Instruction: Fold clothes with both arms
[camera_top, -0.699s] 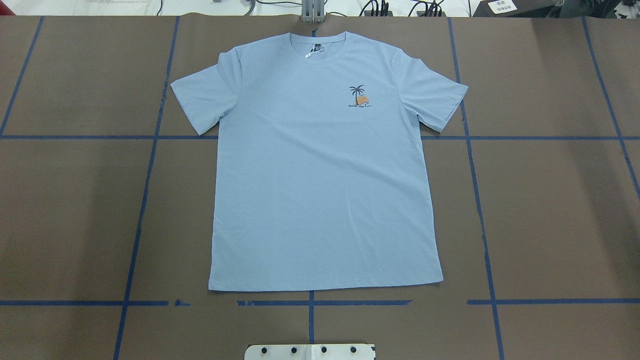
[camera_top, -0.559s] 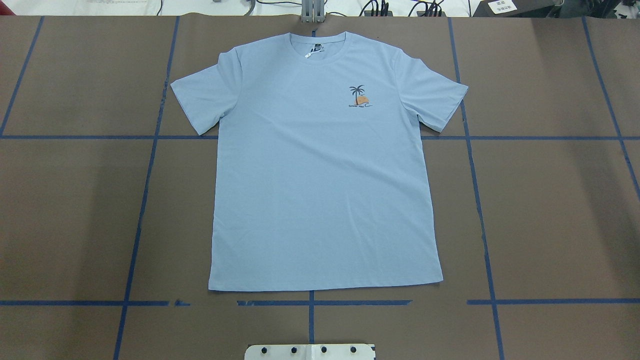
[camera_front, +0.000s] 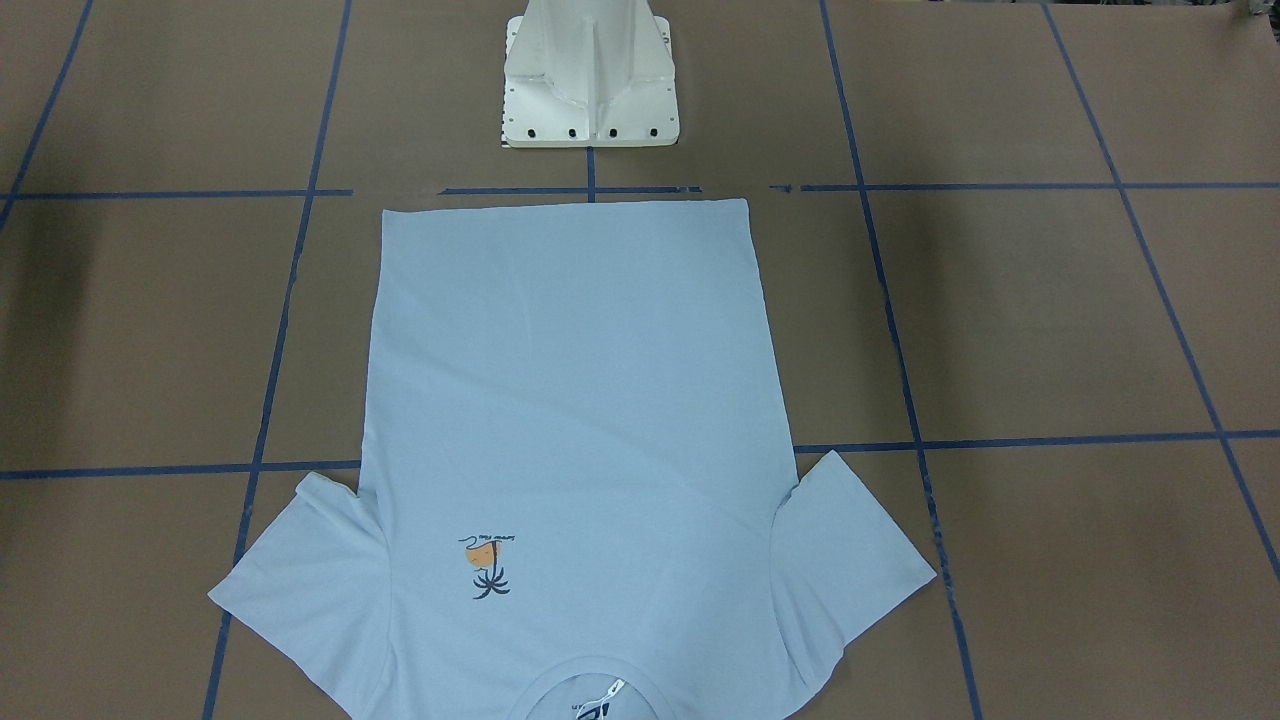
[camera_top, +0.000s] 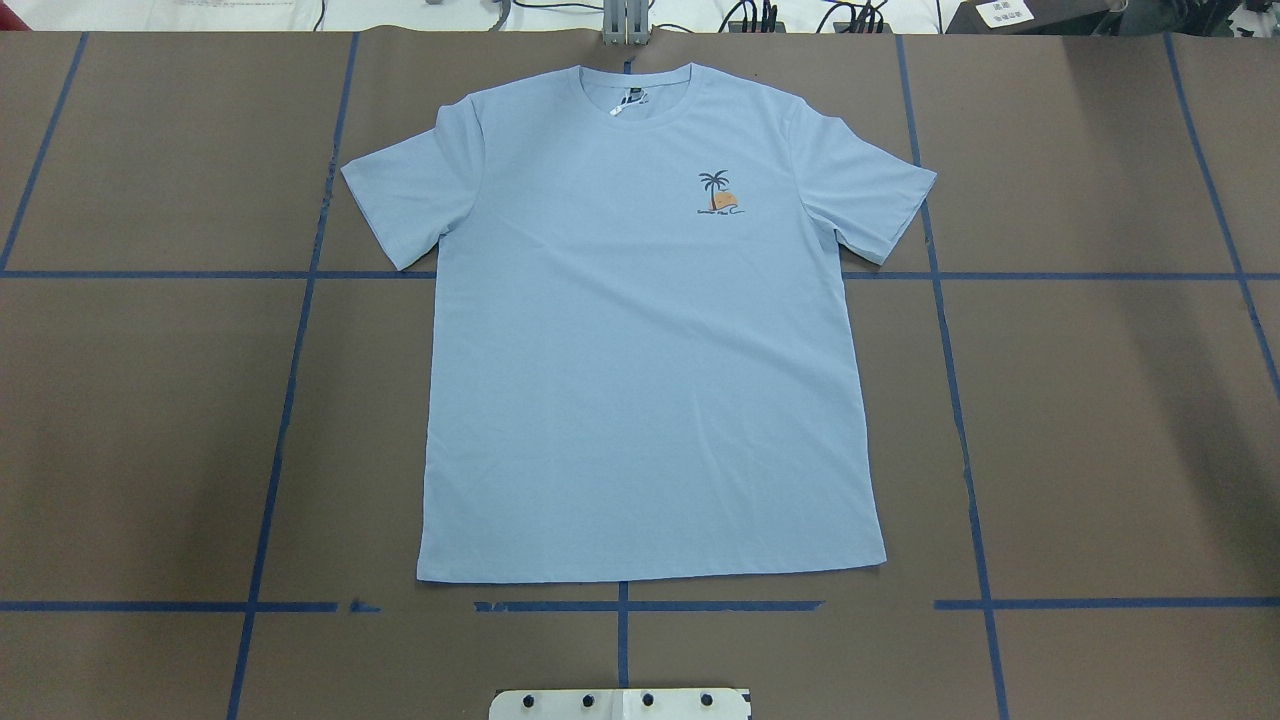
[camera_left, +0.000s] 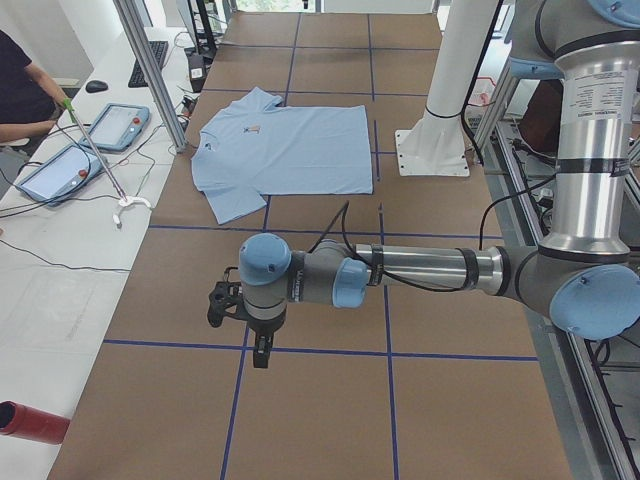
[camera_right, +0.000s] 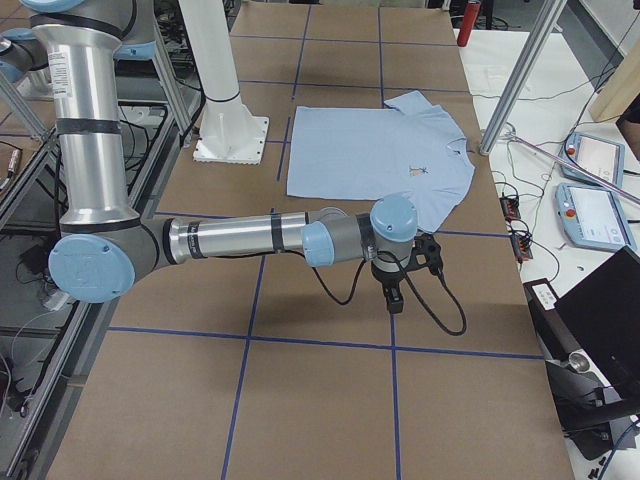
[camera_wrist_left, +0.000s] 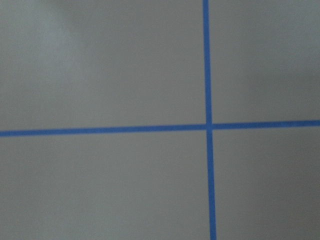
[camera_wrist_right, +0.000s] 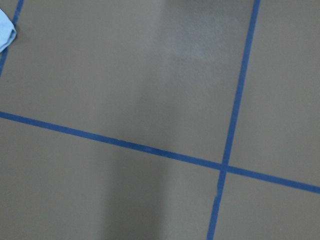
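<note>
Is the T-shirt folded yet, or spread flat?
Spread flat. The T-shirt lies front up, both sleeves out to the sides, chest print showing, no fold.

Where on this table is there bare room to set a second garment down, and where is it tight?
Bare brown table lies left of the T-shirt, beside its body, and likewise on the right. Tight: the strip between the hem and the white base, and the far edge behind the collar.

Even bright lighting, soft shadows on table (camera_top: 1100, 400), wrist views blurred
</note>
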